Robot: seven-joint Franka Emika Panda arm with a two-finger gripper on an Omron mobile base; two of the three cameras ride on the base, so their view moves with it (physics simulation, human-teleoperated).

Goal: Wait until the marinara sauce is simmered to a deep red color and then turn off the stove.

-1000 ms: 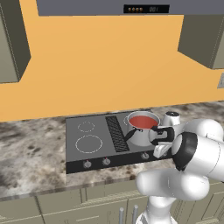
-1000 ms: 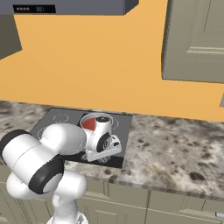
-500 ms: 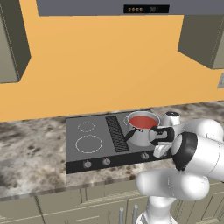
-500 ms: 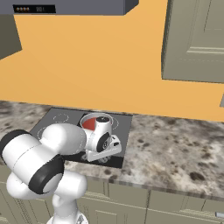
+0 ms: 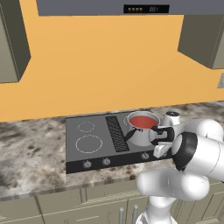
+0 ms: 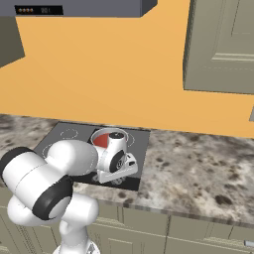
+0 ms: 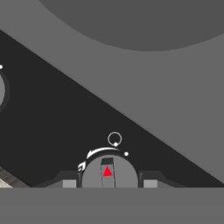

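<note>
The marinara sauce [image 5: 142, 121] is a flat red disc in a shiny steel pot [image 5: 141, 134] with a black handle, on the front right burner of the dark stove [image 5: 89, 131]. From the right base view the sauce [image 6: 101, 141] peeks out behind my hand. My gripper [image 5: 159, 152] points down at the rightmost front knob. Seen from the hand, that knob [image 7: 109, 171] carries a red triangle and sits between my fingertips [image 7: 69, 183], which press against its two sides. My gripper [image 7: 109, 183] is shut on it.
Three more silver knobs [image 5: 106, 161] line the stove's front strip, and a black ribbed strip [image 5: 116, 133] runs down its centre. A white joint of my arm shows beside the pot. Marbled counter [image 6: 198, 168] spreads to both sides, with a hood [image 5: 146, 8] and cabinets above.
</note>
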